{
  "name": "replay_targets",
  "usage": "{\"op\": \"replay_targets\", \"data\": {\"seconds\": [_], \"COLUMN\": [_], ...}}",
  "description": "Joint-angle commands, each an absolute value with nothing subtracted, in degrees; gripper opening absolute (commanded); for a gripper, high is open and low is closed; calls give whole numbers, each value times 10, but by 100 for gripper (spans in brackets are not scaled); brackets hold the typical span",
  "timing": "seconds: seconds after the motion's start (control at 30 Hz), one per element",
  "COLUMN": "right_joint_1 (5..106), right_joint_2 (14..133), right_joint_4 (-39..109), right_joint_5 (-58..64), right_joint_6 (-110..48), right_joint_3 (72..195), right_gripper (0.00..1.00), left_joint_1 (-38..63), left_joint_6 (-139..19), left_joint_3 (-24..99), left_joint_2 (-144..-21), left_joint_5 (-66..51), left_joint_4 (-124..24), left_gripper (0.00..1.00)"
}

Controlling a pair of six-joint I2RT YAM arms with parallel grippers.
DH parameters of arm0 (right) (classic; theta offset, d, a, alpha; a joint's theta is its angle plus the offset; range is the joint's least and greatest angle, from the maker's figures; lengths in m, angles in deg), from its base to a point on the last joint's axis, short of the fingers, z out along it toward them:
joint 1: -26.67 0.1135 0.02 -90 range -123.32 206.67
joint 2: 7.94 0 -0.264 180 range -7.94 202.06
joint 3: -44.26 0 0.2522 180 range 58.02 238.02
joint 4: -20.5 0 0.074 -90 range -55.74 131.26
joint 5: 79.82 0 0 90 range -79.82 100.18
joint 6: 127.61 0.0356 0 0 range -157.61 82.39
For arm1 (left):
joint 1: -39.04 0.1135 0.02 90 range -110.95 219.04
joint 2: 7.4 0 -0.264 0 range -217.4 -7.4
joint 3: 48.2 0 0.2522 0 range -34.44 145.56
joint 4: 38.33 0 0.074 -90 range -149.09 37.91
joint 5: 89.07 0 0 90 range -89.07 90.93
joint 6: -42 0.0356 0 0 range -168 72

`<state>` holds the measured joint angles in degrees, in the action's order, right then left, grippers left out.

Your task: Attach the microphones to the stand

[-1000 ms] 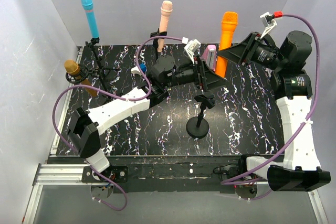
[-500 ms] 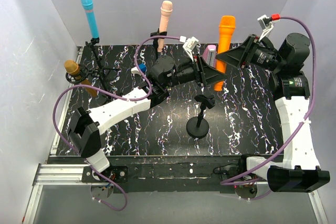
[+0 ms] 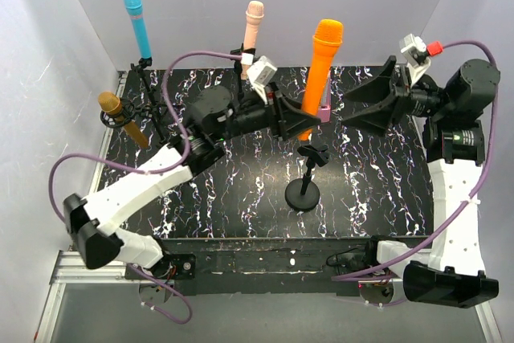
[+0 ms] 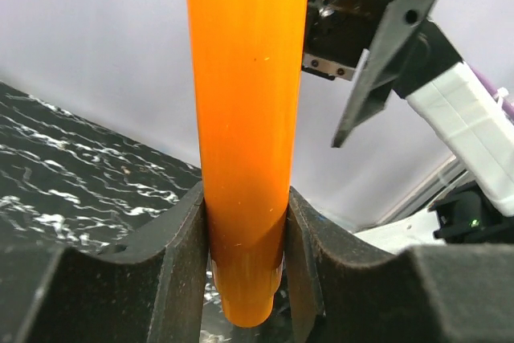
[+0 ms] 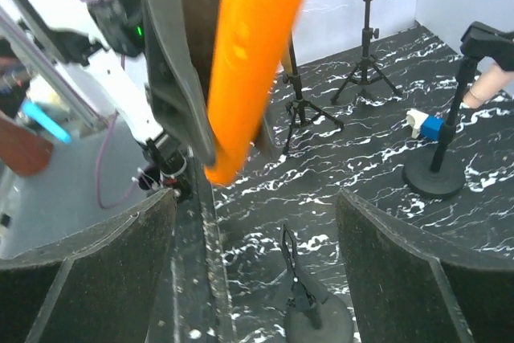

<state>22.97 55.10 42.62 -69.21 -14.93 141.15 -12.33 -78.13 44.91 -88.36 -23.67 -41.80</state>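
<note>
The orange microphone [image 3: 321, 68] stands nearly upright in the air, and my left gripper [image 3: 301, 124] is shut on its lower end. The left wrist view shows its shaft [image 4: 245, 118] pinched between both pads of that gripper [image 4: 245, 279]. My right gripper [image 3: 350, 110] hangs open just right of it, touching nothing; its wrist view shows the orange microphone [image 5: 253, 54] ahead of the gripper [image 5: 257, 263]. Below stands an empty stand [image 3: 303, 192] with its clip [image 3: 313, 154]. The blue [image 3: 136, 22], pink-cream [image 3: 253, 26] and gold [image 3: 120, 118] microphones sit in stands at the back and left.
A mauve block [image 3: 324, 111] shows just behind the orange microphone. A small blue-and-white piece [image 5: 426, 124] lies beside a round-based stand [image 5: 438, 174]. Tripod legs [image 3: 157, 110] spread at the back left. White walls close in the table on three sides.
My right gripper opened and let go of the orange microphone, drawing back to the right. My left gripper closed on its lower end and carried it left, tilting it.
</note>
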Motion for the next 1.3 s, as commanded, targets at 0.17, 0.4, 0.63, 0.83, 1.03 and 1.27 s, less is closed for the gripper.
{"op": "replay_targets", "data": {"seconds": [0.17, 0.4, 0.63, 0.83, 1.03, 1.27], "right_joint_1": [216, 191, 194, 297, 297, 296], "right_joint_2": [528, 524, 535, 537, 501, 490], "right_joint_4": [-51, -301, -116, 645, 811, 936], "right_joint_5": [-854, -844, -742, -546, -614, -636], "right_joint_6": [6, 152, 160, -408, -748, -1080], "right_joint_3": [1178, 1110, 1142, 1405, 1351, 1273], "right_gripper": [88, 89, 87, 91, 93, 94], "left_joint_1": [-120, -120, -120, -121, -120, -120], "left_joint_6": [-517, -493, -520, -507, -498, -498], "left_joint_3": [389, 301, 256, 271, 254, 239], "left_joint_2": [-736, -657, -627, -626, -621, -609], "left_joint_5": [-220, -180, -157, -147, -130, -127], "left_joint_4": [-607, -629, -601, -613, -613, -614], "left_gripper": [0, 0, 0, 0, 0, 0]}}
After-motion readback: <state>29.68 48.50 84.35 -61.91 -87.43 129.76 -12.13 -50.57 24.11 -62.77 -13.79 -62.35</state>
